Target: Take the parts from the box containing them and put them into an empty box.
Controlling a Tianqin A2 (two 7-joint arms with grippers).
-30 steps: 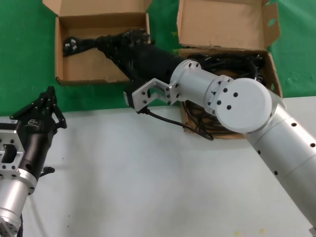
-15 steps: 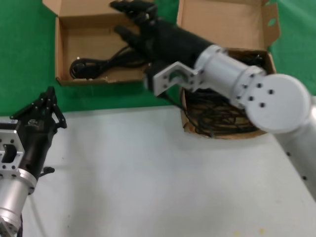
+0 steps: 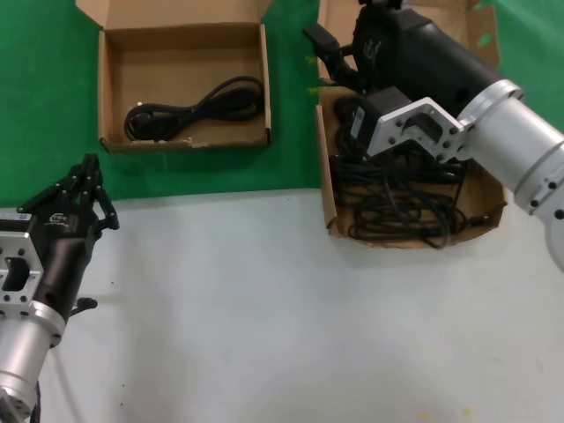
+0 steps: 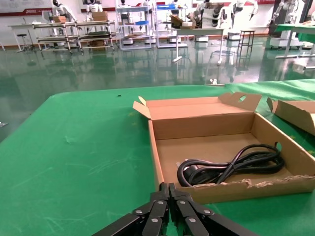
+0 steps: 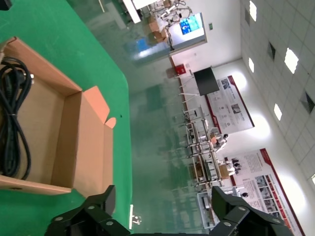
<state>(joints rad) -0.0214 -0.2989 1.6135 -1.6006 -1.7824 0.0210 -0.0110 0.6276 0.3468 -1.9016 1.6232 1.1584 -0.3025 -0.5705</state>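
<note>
The low-walled box (image 3: pixel 110 88) at the far left holds one coiled black power cord (image 3: pixel 194 107). The box with the tall slotted lid (image 3: pixel 328 189) at the far right holds a tangle of several black cords (image 3: pixel 397 198). My right gripper (image 3: pixel 348 26) is open and empty, above the back left corner of the slotted box, by its lid flap. In the right wrist view its fingers (image 5: pixel 162 191) stand wide apart, with the low box (image 5: pixel 64 142) and its cord (image 5: pixel 12 113) off to one side. My left gripper (image 3: pixel 88 172) is shut and parked at the near left.
The boxes stand on a green cloth (image 3: pixel 44 106); the near part of the table is white (image 3: pixel 264 317). The left wrist view shows the shut left gripper (image 4: pixel 170 187) just before the low box's ragged front wall (image 4: pixel 246 189), with the cord (image 4: pixel 231 164) inside.
My right gripper let go of a cord in the low left box, lifted out and swung right to the slotted box. The cord now lies in the low box. The left arm has not moved.
</note>
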